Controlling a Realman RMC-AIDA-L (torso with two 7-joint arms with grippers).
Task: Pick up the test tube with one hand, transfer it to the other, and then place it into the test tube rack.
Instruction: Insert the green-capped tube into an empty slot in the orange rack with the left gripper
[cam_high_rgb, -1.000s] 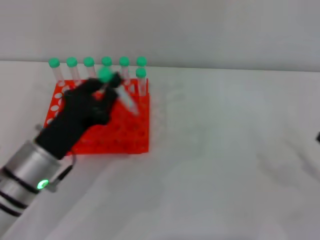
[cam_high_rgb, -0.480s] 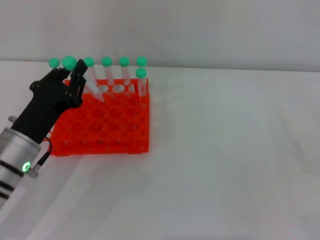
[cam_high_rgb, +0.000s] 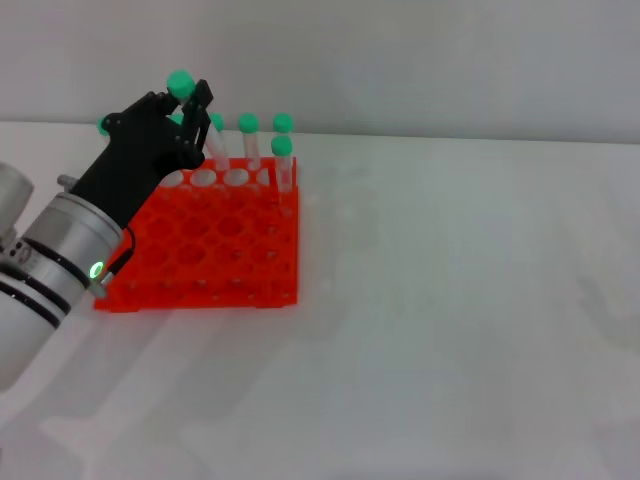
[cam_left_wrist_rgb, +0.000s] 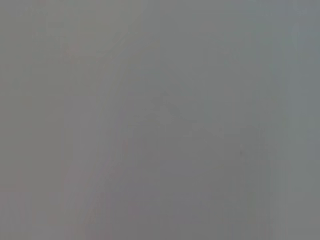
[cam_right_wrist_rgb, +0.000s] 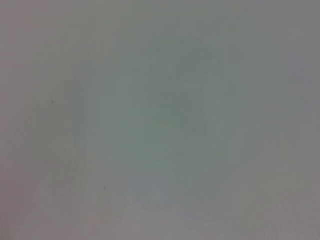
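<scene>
Head view: showing the whole work area; both wrist views giving only flat grey, nothing readable.
Left gripper (cam_high_rgb: 192, 108): black, multi-fingered, matte, hanging over the far left part of the rack; fingers pinching the test tube just under its cap.
Left arm (cam_high_rgb: 55, 265): silver-white cylinder with black bands, smooth metallic sheen, small green light glowing near the wrist, reaching in from the lower left.
Test tube (cam_high_rgb: 198, 123): clear plastic, slim, round green screw cap sitting above the fingers; body slanting down toward the rack's back rows; lower tip blurring into the orange, cannot tell whether touching a hole.
Test tube rack (cam_high_rgb: 225, 250): bright orange-red glossy plastic, rectangular, two tiers, grid of round holes, lying on the table left of centre.
Other tubes (cam_high_rgb: 283, 160): same clear bodies and green caps, standing upright along the rack's far row, one more standing a row nearer at the right corner; some partly hiding behind the gripper.
Table (cam_high_rgb: 450, 320): white, smooth, matte, carrying soft shadows.
Back wall (cam_high_rgb: 420, 60): pale grey, plain.
Right gripper: not appearing in any view.
Writing and labels: none legible on rack, tubes or arm.
</scene>
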